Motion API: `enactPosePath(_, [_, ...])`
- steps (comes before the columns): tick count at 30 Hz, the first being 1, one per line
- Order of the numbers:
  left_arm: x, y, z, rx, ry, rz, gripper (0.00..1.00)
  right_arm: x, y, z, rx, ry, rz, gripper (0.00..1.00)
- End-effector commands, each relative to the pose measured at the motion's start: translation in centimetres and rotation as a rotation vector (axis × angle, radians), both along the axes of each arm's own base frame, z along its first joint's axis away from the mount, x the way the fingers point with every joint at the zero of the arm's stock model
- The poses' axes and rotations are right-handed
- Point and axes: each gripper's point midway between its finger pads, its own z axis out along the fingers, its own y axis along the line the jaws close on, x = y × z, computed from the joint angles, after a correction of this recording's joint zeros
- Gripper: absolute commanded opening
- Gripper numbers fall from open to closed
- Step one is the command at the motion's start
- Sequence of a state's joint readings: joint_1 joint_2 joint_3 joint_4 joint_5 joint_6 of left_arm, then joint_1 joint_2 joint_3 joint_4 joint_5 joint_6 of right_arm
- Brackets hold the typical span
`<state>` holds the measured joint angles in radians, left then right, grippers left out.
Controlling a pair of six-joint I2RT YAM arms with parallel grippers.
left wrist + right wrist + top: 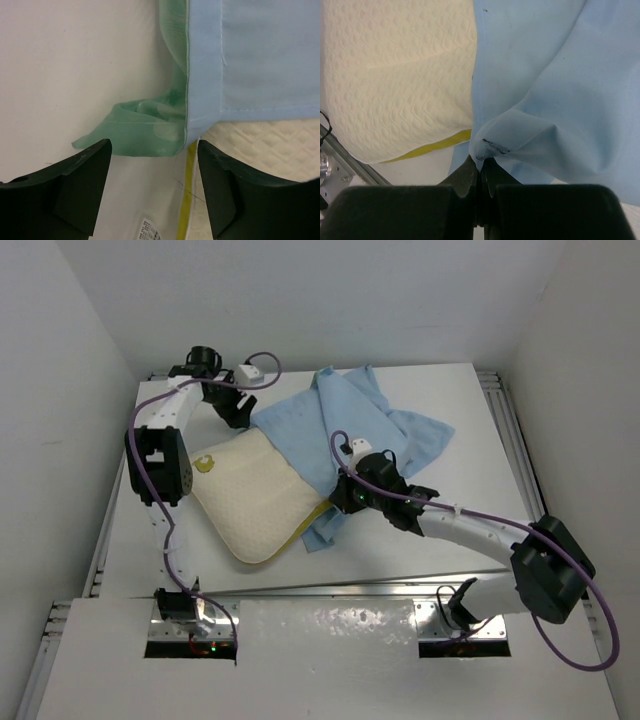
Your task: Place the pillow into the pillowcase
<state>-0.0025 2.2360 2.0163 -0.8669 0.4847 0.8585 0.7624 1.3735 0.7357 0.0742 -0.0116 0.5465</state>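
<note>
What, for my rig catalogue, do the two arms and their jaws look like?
The left arm and right arm are white tubes with bulky black joint housings. A purple cable loops along each to a small white box by the wrist. The jaws are matte black and blocky.

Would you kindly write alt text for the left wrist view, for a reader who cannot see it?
The left gripper, fingers apart, hovers at a sea-green corner of the pillowcase without gripping it. The case's light blue face overlaps the cream pillow, on a white table.
</note>
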Motion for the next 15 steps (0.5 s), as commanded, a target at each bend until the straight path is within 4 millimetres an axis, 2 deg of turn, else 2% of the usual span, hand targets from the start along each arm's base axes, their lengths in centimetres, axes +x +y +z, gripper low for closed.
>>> enactPosePath(1, [-0.8, -0.2, 1.8, -0.045, -0.108, -0.2, 0.67, 0.3, 1.2, 1.9, 0.047, -0.01, 0.019, 0.0])
enactPosePath(3, [-1.4, -0.8, 0.7, -0.068, -0.088, -0.227, 0.67, 0.4, 1.4, 1.4, 0.039, 0.011, 0.013, 0.0])
enactPosePath(4, [-1.1, -1.0, 0.3, -0.076, -0.094, -0.222, 0.67, 0.5, 1.5, 1.4, 0.039, 0.017, 0.011, 0.0])
enactPosePath(6, [-1.0, -1.0, -1.7, -0.081, -0.054, -0.195, 0.62, 0.7, 1.7, 0.8, 0.04, 0.045, -0.012, 0.03])
enactPosePath(7, [-0.6, -1.0, -2.2, -0.08, -0.058, -0.185, 0.57, 0.7, 1.8, 0.9, 0.046, 0.052, -0.02, 0.22])
enactPosePath(8, [-0.5, -0.6, -3.5, -0.066, -0.034, -0.158, 0.39, 0.7, 1.8, 0.7, 0.056, 0.076, -0.037, 0.35])
enactPosePath(9, [-0.2, -0.5, -3.9, -0.068, -0.026, -0.121, 0.27, 0.7, 1.8, 0.5, 0.045, 0.096, -0.053, 0.48])
enactPosePath(10, [-0.3, -0.3, -4.4, -0.064, -0.01, -0.107, 0.06, 0.8, 1.9, 0.7, 0.047, 0.105, -0.071, 0.6])
enactPosePath(11, [-0.7, -0.4, -4.6, -0.072, 0.006, -0.098, 0.0, 0.1, 2.1, 0.7, 0.045, 0.136, -0.086, 0.63])
enactPosePath(13, [-1.7, -0.7, -4.4, -0.099, 0.027, -0.087, 0.0, 0.6, 1.5, 2.4, 0.018, 0.088, -0.185, 0.71])
enactPosePath(14, [-2.9, -1.0, -3.8, -0.124, 0.035, -0.085, 0.0, -0.2, 2.2, 3.3, 0.031, 0.082, -0.224, 0.77])
enactPosePath(15, [-2.9, -1.2, -3.3, -0.145, 0.022, -0.052, 0.0, -0.4, 1.8, 4.2, 0.021, 0.08, -0.279, 0.78])
